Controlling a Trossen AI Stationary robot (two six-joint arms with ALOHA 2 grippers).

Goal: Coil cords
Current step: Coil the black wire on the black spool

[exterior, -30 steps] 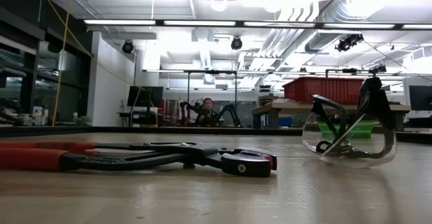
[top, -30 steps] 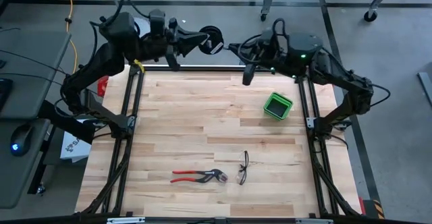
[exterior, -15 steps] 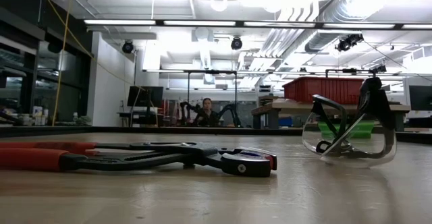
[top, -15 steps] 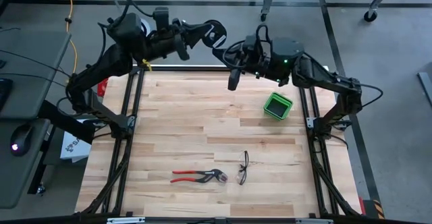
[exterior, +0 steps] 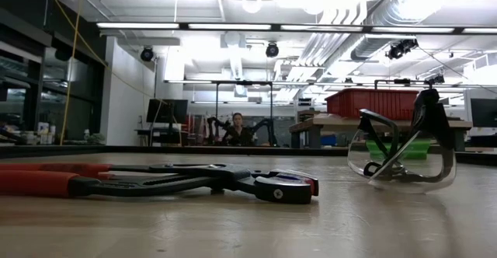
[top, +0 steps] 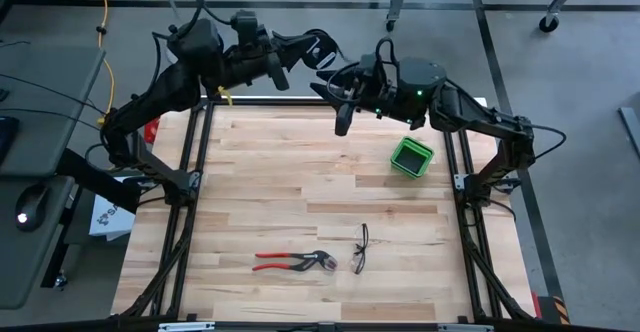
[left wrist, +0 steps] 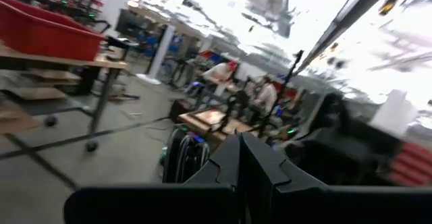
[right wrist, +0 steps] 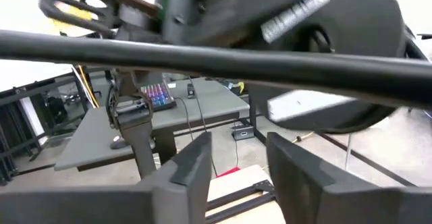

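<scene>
The thin black cord loops in the air between my two grippers, above the table's far edge. My left gripper reaches in from the far left; its fingers are shut. My right gripper points toward the table's left. It is open, with nothing between its fingers. In the right wrist view a black strand runs across the picture, in front of the left gripper. My left gripper is shut right beside the cord's loops, but whether it touches the cord cannot be told, as the arms cover that spot. My right gripper stands open next to the cord; I cannot tell whether the cord rests on it.
A green box stands at the table's far right. Red-handled pliers and safety glasses lie near the front edge. A yellow cable runs over the floor beyond the far left corner. A person sits far behind the table.
My right gripper has gone toward the table's left edge along the far side. My left gripper has reached a little toward the right one, so the two now stand close together.
</scene>
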